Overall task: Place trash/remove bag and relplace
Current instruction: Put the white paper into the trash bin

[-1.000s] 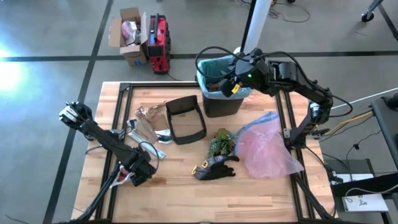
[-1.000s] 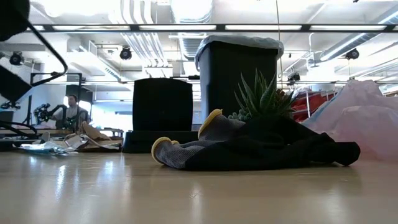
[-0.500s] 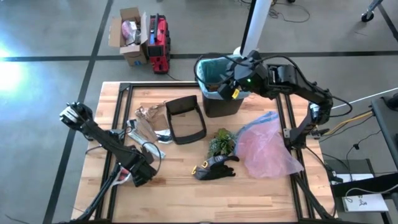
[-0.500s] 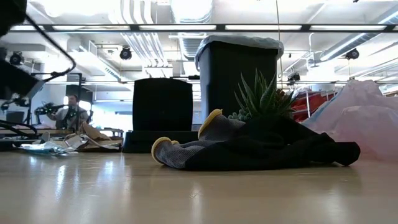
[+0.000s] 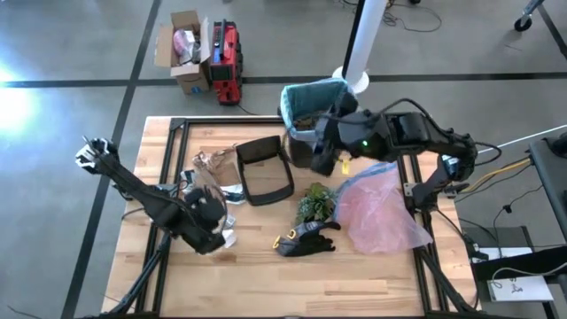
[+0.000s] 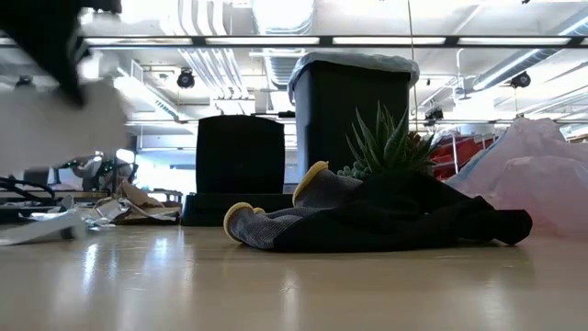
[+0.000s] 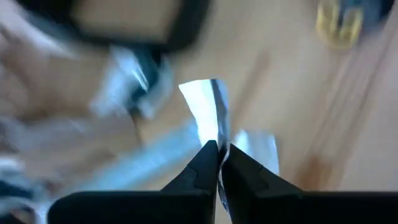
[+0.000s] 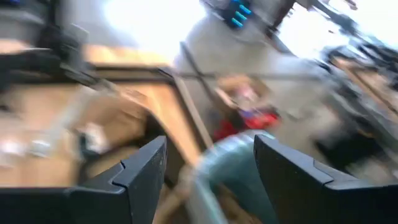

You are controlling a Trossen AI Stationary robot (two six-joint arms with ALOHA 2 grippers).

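Status, early: our left gripper (image 7: 217, 163) is clamped on a thin white paper scrap (image 7: 208, 112); crumpled brown paper pieces (image 5: 211, 164) remain at the left. Our right gripper (image 5: 321, 152) hovers with fingers apart and empty beside the black bin's crinkly teal-blue plastic liner (image 5: 312, 93), not yet removed.

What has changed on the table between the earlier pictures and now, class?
The left gripper has shut on a white paper scrap and shifted toward the table's middle. The right gripper, open, has swung from over the bin down to its front side. The bin, glove, plant and pink bag stayed put.
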